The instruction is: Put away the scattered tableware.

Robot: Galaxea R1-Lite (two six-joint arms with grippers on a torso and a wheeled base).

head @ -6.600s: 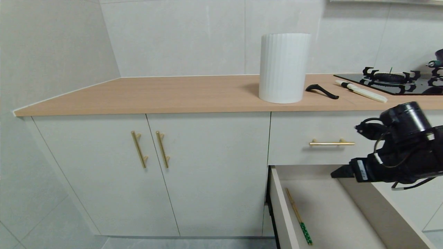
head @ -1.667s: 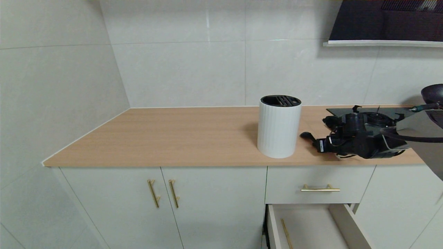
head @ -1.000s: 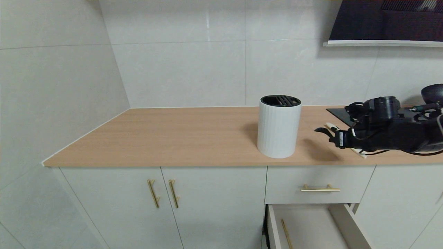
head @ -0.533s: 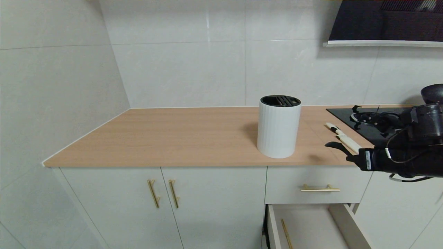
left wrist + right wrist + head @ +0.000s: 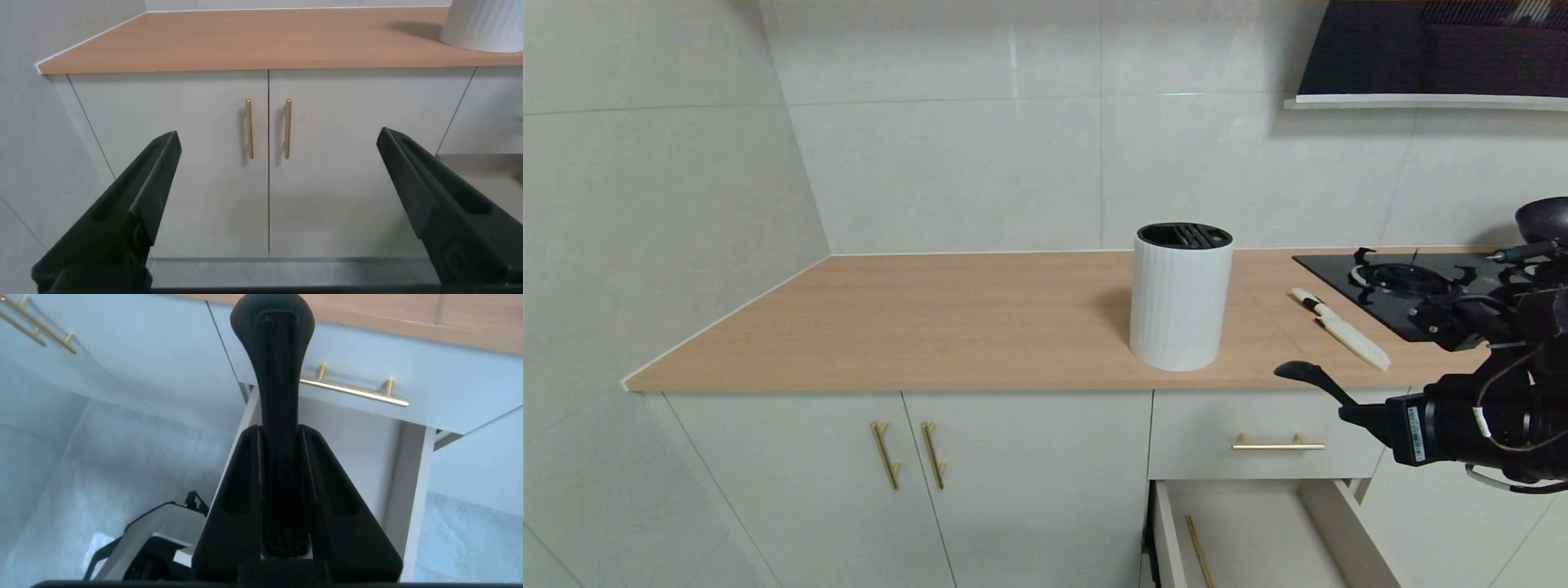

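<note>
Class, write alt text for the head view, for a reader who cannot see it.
The right gripper holds a black-handled utensil near the counter's front edge, with an open drawer containing chopsticks below. On the wooden counter are a white ribbed holder and a pale knife beside the hob.

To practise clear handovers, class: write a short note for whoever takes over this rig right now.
Left gripper: open, empty, facing the cupboard doors.
Right gripper: shut on the black-handled utensil, in front of the counter, above the open drawer.
Done: chopsticks lie in the drawer.
Left: stow the utensil; the white knife lies on the counter by the hob.
</note>
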